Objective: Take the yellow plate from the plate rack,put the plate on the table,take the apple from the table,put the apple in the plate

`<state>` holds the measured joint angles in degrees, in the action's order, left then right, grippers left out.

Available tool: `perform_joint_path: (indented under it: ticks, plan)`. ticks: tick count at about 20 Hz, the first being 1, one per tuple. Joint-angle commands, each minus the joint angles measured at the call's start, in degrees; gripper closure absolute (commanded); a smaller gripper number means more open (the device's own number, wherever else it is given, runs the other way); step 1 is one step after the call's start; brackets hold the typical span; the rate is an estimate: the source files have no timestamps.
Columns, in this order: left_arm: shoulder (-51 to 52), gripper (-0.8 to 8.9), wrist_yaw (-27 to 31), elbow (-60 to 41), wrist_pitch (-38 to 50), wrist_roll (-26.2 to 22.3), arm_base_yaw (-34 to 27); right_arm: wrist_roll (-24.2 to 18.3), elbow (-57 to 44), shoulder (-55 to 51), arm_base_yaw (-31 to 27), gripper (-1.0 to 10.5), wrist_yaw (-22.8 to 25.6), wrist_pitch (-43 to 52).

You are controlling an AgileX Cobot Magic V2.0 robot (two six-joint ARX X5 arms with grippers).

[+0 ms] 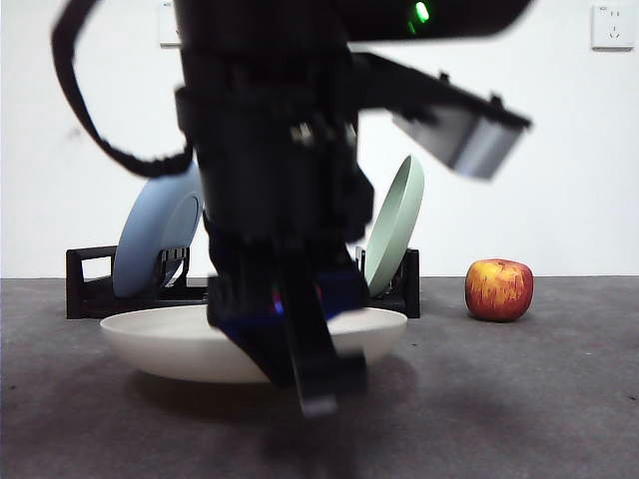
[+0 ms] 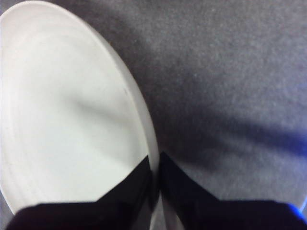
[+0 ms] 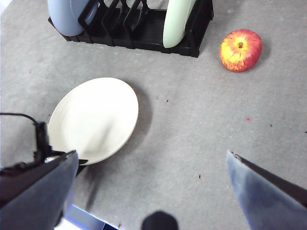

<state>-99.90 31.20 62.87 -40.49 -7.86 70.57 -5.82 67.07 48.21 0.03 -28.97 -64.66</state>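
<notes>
The yellow plate (image 1: 160, 344) is held just above the table (image 1: 519, 399) in front of the plate rack (image 1: 90, 289). My left gripper (image 2: 154, 175) is shut on the near rim of the yellow plate (image 2: 62, 120), one jaw inside and one outside. In the front view this left gripper (image 1: 312, 374) comes down over the plate's middle as a big dark mass. The apple (image 1: 499, 289) rests on the table right of the rack, untouched. My right gripper (image 3: 153, 191) hovers high above, open and empty, with the yellow plate (image 3: 93, 117) and the apple (image 3: 241, 50) below.
The plate rack (image 3: 148, 36) holds a blue plate (image 1: 150, 239) at its left end and a pale green plate (image 1: 394, 225) at its right end. A white wall stands behind. The left arm's cable hangs at the upper left.
</notes>
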Motion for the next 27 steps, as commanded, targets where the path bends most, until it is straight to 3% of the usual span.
perform_joint_path:
  ticks: [1, 6, 11, 15, 18, 24, 27]
  plan:
    - [-1.49, 8.19, 1.40, -0.55, 1.99, 1.07, 1.18, -0.33, 0.24, 0.02, 0.00, 4.1, -0.20, 0.39]
    - [-3.45, 8.20, 0.61, -0.55, 2.67, 2.95, 1.64, -0.33, 0.24, 0.09, 0.00, 4.1, -0.22, 0.63]
    - [-4.04, 8.04, -6.08, -0.55, 3.26, 5.29, 1.46, -0.33, 0.24, 0.09, 0.00, 4.1, -0.22, 0.48]
    - [-3.80, 5.85, -6.12, -0.50, 2.91, 5.35, 0.83, -0.28, 0.24, 0.07, 0.00, 4.1, -0.22, 0.26]
    - [-3.37, 5.85, -6.14, 0.74, 1.18, 6.34, -0.33, -0.26, 0.24, 0.07, 0.00, 4.1, -0.22, 0.09]
    - [8.37, 5.85, -6.51, 7.15, -3.74, 8.74, -0.74, -0.22, 0.24, 0.61, 0.00, 4.1, -0.20, 1.42]
    - [18.05, 5.88, -9.77, 10.27, -4.02, 9.99, -1.22, -0.20, 0.24, 1.64, 0.00, 4.1, -0.20, 2.99]
